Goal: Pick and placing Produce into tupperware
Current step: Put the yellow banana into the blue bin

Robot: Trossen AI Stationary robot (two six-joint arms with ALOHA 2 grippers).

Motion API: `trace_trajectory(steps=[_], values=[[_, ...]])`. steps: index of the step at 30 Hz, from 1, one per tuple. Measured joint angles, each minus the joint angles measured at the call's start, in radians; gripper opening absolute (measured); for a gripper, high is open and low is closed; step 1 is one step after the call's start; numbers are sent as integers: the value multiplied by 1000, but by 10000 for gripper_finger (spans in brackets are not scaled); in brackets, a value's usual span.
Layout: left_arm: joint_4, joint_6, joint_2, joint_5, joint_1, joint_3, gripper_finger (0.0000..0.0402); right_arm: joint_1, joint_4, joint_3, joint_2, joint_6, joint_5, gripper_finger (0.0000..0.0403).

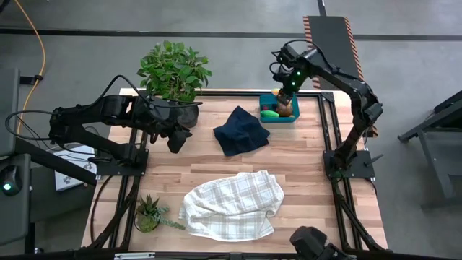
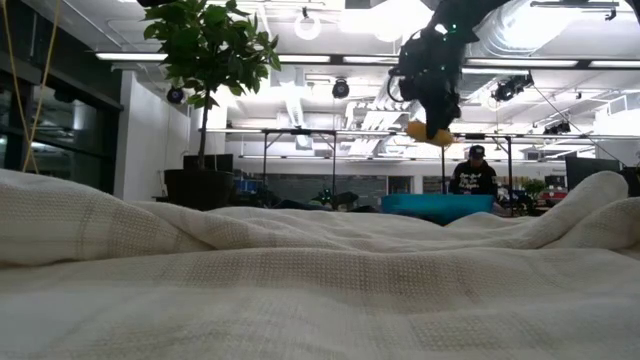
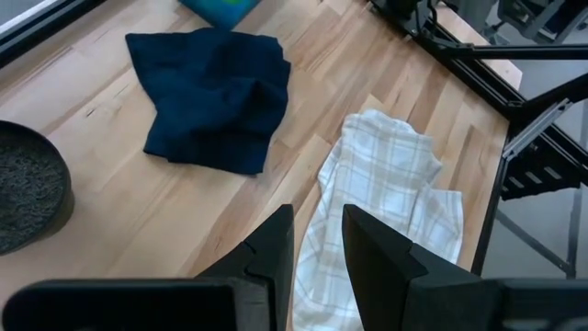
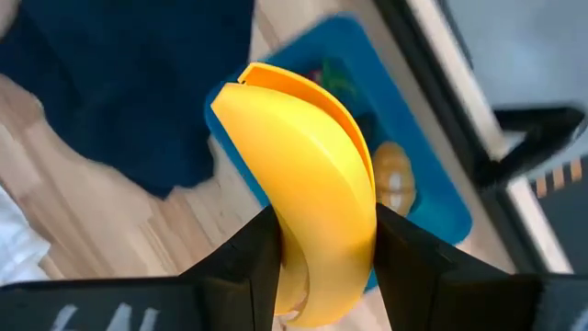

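right claw (image 4: 326, 253): clamping the yellow banana (image 4: 308, 198) between both fingers, jaws partly apart around it; hanging in the air over the tupperware (image 1: 278, 115) at the table's far edge
banana: sitting in the right claw, curved body sticking out past the fingertips; showing as a yellow bit (image 2: 430, 131) under the claw in the low view, clear above the box
tupperware: lying directly below the right claw, teal-blue, low walls (image 4: 432, 198)
produce in box: bright green piece (image 1: 270, 113) and brown oval piece (image 1: 285, 110) resting inside, under the claw; orange-tan piece (image 4: 395, 179) lying just behind the banana
left claw (image 3: 317, 244): holding nothing, fingers standing a narrow gap apart; hovering over bare wood
navy cloth (image 1: 241, 130): crumpled beyond the left claw, between it and the box
plaid towel (image 1: 232, 204): lying just ahead of the left fingers
potted plant (image 1: 173, 72): standing beside the left claw
person (image 2: 473, 175): far behind the table
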Motion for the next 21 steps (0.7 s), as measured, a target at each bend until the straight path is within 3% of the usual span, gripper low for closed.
trace_trajectory(steps=[12,21], values=[[0,-26,0,0,0,0,83,-7,117,26,8,-132,-20,129],[-2,-49,5,-8,0,0,83,-7,143,25,109,-127,29,129]])
